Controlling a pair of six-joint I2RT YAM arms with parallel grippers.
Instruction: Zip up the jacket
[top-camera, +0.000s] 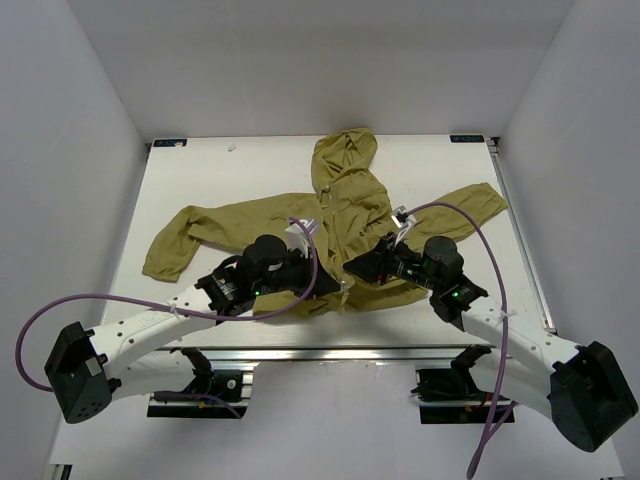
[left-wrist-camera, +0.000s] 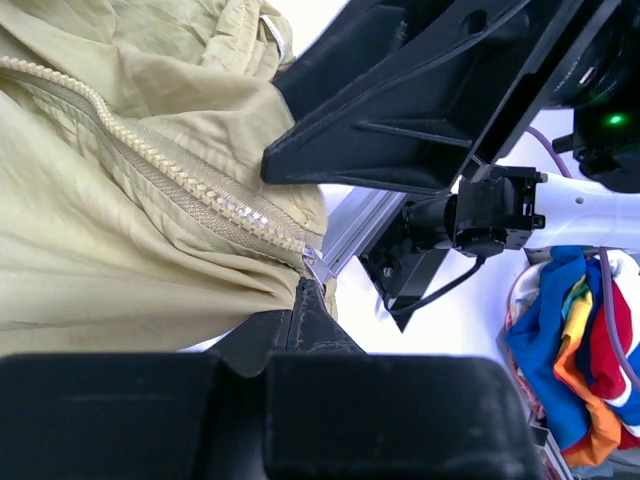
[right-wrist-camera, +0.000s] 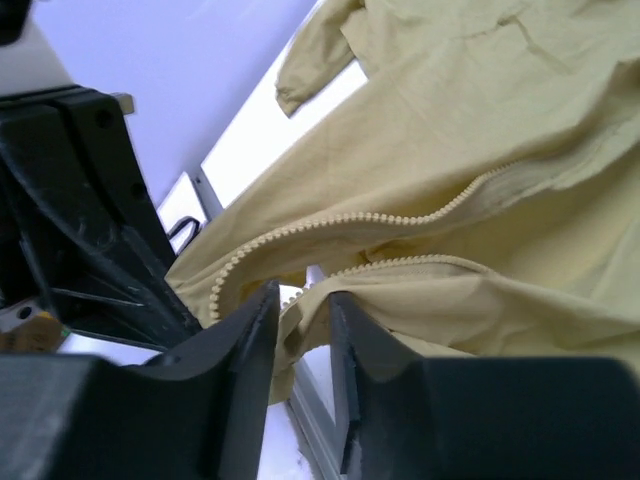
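Note:
The olive jacket (top-camera: 350, 215) lies spread on the white table, hood at the far side, sleeves out to the left and right, and its light zipper (left-wrist-camera: 190, 180) open. My left gripper (top-camera: 325, 283) is at the middle of the near hem. In the left wrist view (left-wrist-camera: 298, 287) its jaws are closed together on the bottom end of one zipper side, by a small metal piece (left-wrist-camera: 312, 262). My right gripper (top-camera: 352, 268) is just to the right. In the right wrist view (right-wrist-camera: 300, 305) its fingers stand apart around the other hem corner, with the zipper teeth (right-wrist-camera: 400, 268) just beyond.
The table's aluminium front rail (top-camera: 330, 352) runs a little in front of both grippers, along the table's near edge. White walls enclose the table (top-camera: 250, 170) on three sides. A pile of coloured cloth (left-wrist-camera: 575, 350) shows at the right of the left wrist view, off the table.

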